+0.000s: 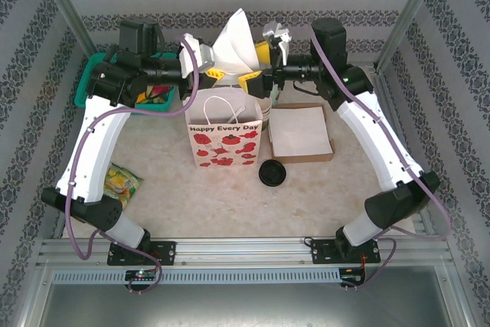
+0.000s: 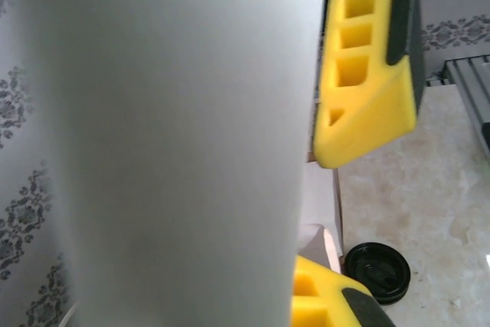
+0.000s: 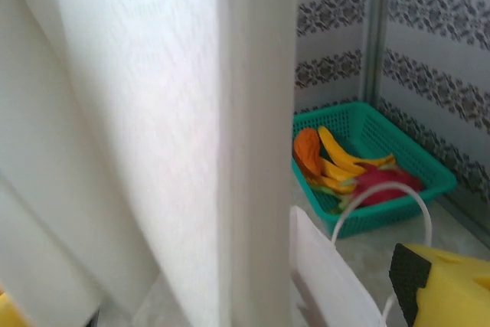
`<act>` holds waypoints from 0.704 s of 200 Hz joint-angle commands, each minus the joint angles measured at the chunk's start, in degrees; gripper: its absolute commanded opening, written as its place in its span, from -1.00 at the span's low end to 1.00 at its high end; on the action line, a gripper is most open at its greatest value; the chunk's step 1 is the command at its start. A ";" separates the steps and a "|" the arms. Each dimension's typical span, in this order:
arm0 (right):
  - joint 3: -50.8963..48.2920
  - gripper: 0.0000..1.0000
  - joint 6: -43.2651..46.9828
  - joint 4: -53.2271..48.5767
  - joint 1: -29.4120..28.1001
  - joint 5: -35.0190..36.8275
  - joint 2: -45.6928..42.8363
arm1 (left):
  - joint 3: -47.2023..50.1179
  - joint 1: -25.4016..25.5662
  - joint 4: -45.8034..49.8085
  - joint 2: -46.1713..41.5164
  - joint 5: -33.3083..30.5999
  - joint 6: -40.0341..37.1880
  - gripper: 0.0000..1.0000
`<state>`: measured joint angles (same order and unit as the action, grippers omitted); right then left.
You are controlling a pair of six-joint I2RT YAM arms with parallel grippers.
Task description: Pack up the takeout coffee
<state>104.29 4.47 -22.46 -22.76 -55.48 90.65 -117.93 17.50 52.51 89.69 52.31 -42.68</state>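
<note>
Notes paper bag [image 1: 223, 139] upright mid-table, white sheet [image 1: 233, 44] pinched above it by left gripper [image 1: 214, 73], right gripper [image 1: 257, 67] spread alongside. Places tray [image 1: 302, 158] right of bag, black lid [image 1: 273, 172] nearer. Early step; likely needs sheet lowered inside.

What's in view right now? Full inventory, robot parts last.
paper bag: 1, white with red flowers, table centre
white sheet: 1, white, held up above the bag
lid: 1, black, on the table off the bag's near right corner
tray: 1, brown, right of the bag
napkin: 1, white, lying on the tray
basket: 1, green, far left
fruits and vegetables: count unclear, orange, yellow, red, in the basket
snack packet: 1, yellow-green, near left
left gripper: 1, yellow fingers, shut on the white sheet
right gripper: 1, yellow fingers, open, sheet between them
</note>
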 commanded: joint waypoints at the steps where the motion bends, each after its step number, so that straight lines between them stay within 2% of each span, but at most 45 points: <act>1: 4.75 0.93 3.56 0.60 -0.52 -6.01 1.89 | -2.06 -0.92 2.87 1.05 4.21 -3.11 -1.00; 20: 6.51 0.72 4.51 0.01 -0.89 -10.21 2.30 | -2.13 -1.37 2.86 1.68 3.98 -2.53 -1.00; 35: 6.05 0.23 6.57 -0.70 -1.15 -11.16 1.44 | -2.61 -1.51 2.99 2.30 4.10 -2.07 -1.00; 55: 5.89 -0.19 6.52 -0.60 -1.39 -12.42 0.80 | -3.98 -1.52 4.03 3.41 4.91 -1.97 -1.00; 67: 6.70 -0.49 6.16 -1.21 -1.88 -11.52 0.86 | -4.63 -1.51 4.40 3.90 5.55 -1.71 -1.00; 89: 7.23 -0.90 4.39 -0.98 -2.50 -5.09 0.43 | -4.40 -1.52 4.08 4.05 5.52 -0.58 -0.99; 92: 7.24 -0.96 3.94 -0.81 -2.46 -4.10 0.29 | -4.29 -1.58 3.84 4.01 5.19 -0.16 -0.91; 102: 7.28 -1.00 2.72 -0.57 -2.24 0.27 -0.17 | -3.13 -1.59 2.26 3.61 2.88 2.31 -0.25; 109: 7.24 -1.00 1.43 -0.31 -1.90 4.27 -0.59 | -1.67 -1.58 0.16 3.06 0.16 4.58 0.04; 120: 7.31 -1.00 -1.00 -0.03 -1.05 9.61 -0.95 | 1.40 -1.54 -4.00 1.77 -5.73 9.26 0.36; 141: 6.60 -1.00 -4.28 -1.29 0.73 14.63 -1.63 | 10.43 -1.53 -14.92 -2.51 -19.34 19.49 0.75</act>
<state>109.78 4.82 -23.92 -23.97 -50.89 91.42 -114.67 16.62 49.47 91.39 47.59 -35.75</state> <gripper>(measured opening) 0.073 0.813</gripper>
